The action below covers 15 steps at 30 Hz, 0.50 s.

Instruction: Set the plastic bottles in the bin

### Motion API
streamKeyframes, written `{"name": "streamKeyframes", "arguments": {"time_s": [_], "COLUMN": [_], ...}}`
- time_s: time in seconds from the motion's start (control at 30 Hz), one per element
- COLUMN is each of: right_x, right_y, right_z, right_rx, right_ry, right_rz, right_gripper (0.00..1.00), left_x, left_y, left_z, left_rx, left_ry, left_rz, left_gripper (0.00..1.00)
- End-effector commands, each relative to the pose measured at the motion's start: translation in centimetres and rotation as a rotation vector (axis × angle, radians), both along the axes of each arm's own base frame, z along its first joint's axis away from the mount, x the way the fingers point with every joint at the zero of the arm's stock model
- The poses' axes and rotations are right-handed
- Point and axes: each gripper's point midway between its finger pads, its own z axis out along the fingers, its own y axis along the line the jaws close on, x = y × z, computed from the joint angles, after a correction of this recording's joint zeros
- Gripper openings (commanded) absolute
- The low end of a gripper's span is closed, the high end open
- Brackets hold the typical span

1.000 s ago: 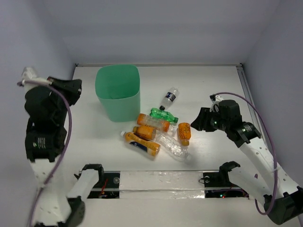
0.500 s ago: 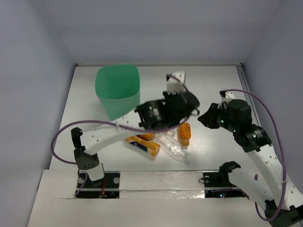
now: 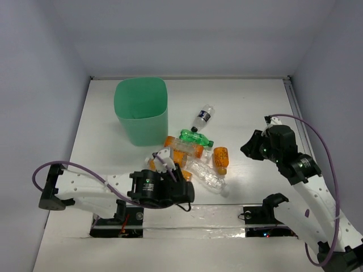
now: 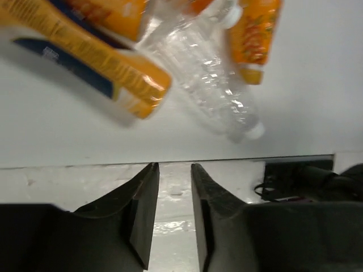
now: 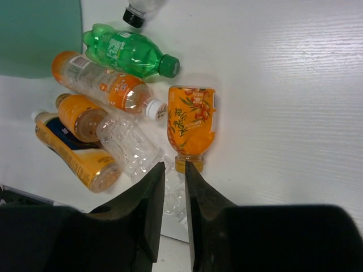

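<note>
The plastic bottles lie in a heap mid-table: a green one [image 3: 195, 138] [image 5: 131, 52], a dark-labelled clear one [image 3: 202, 118], a small orange one [image 3: 220, 159] [image 5: 191, 126], a crumpled clear one [image 3: 207, 175] [image 4: 210, 85] and a yellow blue-labelled one [image 5: 71, 153] [image 4: 85, 62]. The mint-green bin [image 3: 140, 110] stands upright behind them. My left gripper [image 3: 180, 191] [image 4: 174, 167] hangs low at the heap's near side, jaws slightly open and empty. My right gripper [image 3: 249, 146] [image 5: 174, 165] hovers right of the heap, open a little, holding nothing.
A taped strip [image 3: 193, 218] runs along the table's front edge, with an arm base at either end of it. The left arm's purple cable [image 3: 74, 167] loops over the near left. Walls close in the table on three sides.
The left arm swung from upright at the left, out over the heap, then down to the front edge, and its jaws parted. The right gripper's jaws narrowed; the bottles lie as before.
</note>
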Motion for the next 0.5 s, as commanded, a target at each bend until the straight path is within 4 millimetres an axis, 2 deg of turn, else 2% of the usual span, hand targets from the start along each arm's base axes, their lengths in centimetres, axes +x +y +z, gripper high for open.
{"name": "streamKeyframes", "arguments": {"time_s": [0.0,0.03,0.07,0.13,0.17,0.23,0.3,0.33,0.4,0.43,0.47], "right_x": [0.6,0.5,0.5,0.4,0.4,0.3,0.3,0.3,0.3,0.4,0.5], "right_y": [0.5,0.7,0.8,1.2,1.4,1.7,2.0,2.1,2.2,2.2,2.3], "right_z": [0.7,0.5,0.4,0.0,-0.1,-0.3,-0.3,-0.4,-0.5,-0.6,-0.6], "right_rx": [0.011,0.013,0.015,0.026,0.027,0.037,0.039,0.036,0.031,0.027,0.023], "right_ry": [-0.020,-0.015,-0.012,0.000,0.002,0.007,0.006,0.011,0.015,0.018,0.021], "right_rz": [0.015,0.023,0.030,0.053,0.059,0.077,0.097,0.103,0.119,0.123,0.124], "right_gripper": [0.28,0.31,0.36,0.42,0.48,0.53,0.59,0.62,0.62,0.63,0.63], "left_x": [0.1,0.1,0.2,0.4,0.5,0.8,0.9,1.6,2.7,3.5,5.1], "left_y": [1.4,1.8,2.3,3.7,4.1,5.2,5.0,5.7,5.0,5.2,4.8], "left_z": [-1.3,-1.4,-1.7,-2.8,-3.3,-4.8,-4.8,-5.9,-5.7,-6.4,-6.4], "left_rx": [-0.245,-0.258,-0.261,-0.286,-0.297,-0.323,-0.409,-0.400,-0.460,-0.445,-0.445], "left_ry": [0.121,0.128,0.129,0.145,0.161,0.185,0.220,0.212,0.212,0.200,0.187], "left_rz": [0.240,0.251,0.258,0.308,0.332,0.368,0.379,0.405,0.409,0.411,0.403], "left_gripper": [0.30,0.35,0.48,0.58,0.67,0.70,0.74,0.74,0.75,0.75,0.76]}}
